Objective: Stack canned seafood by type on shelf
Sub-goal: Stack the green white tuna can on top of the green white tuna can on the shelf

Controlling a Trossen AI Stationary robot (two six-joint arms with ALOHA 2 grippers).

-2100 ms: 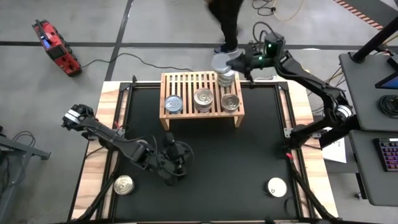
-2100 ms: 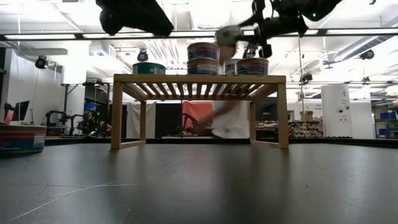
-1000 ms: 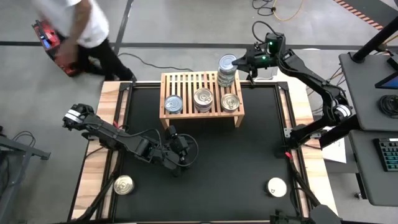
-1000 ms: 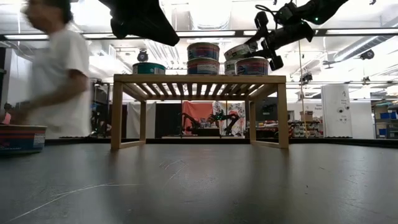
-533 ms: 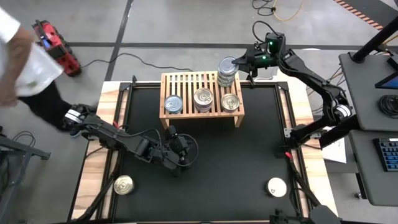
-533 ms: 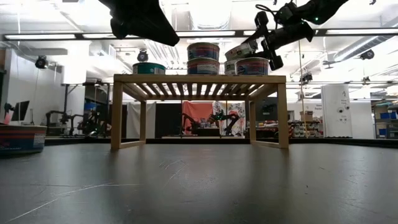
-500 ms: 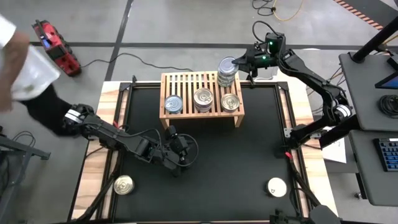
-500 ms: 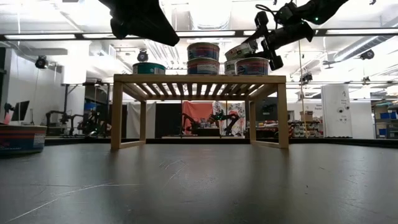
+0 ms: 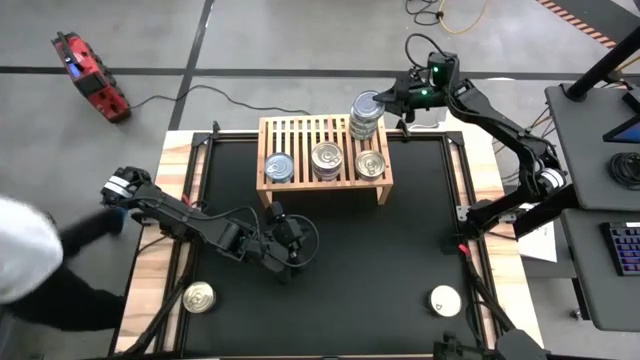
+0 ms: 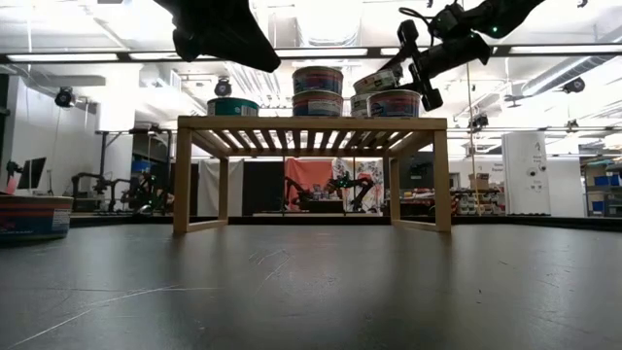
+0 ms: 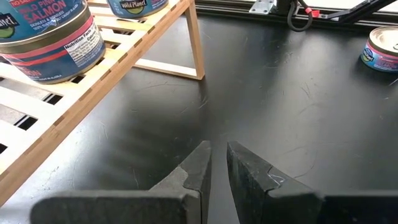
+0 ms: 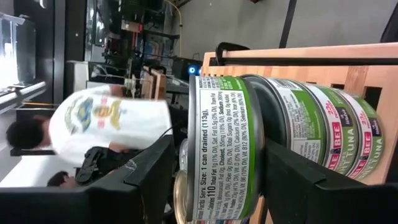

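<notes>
My right gripper (image 9: pixel 384 100) is at the back right corner of the wooden shelf (image 9: pixel 300 133), its fingers standing on both sides of the top tuna can (image 12: pixel 227 149) of a stack (image 9: pixel 366 114) there. The fingers are parted and I cannot tell if they press this can, which sits tilted on the cans under it. Four more cans stand in a row on the front of the shelf (image 9: pixel 324 160), the middle two stacked. My left gripper (image 9: pixel 284 246) hangs over the black mat in front of the shelf, its fingers almost closed and holding nothing. One can (image 9: pixel 199 297) lies at the front left of the mat and another one (image 9: pixel 445 300) at the front right. A person (image 9: pixel 30 255) is beside the table on my left
</notes>
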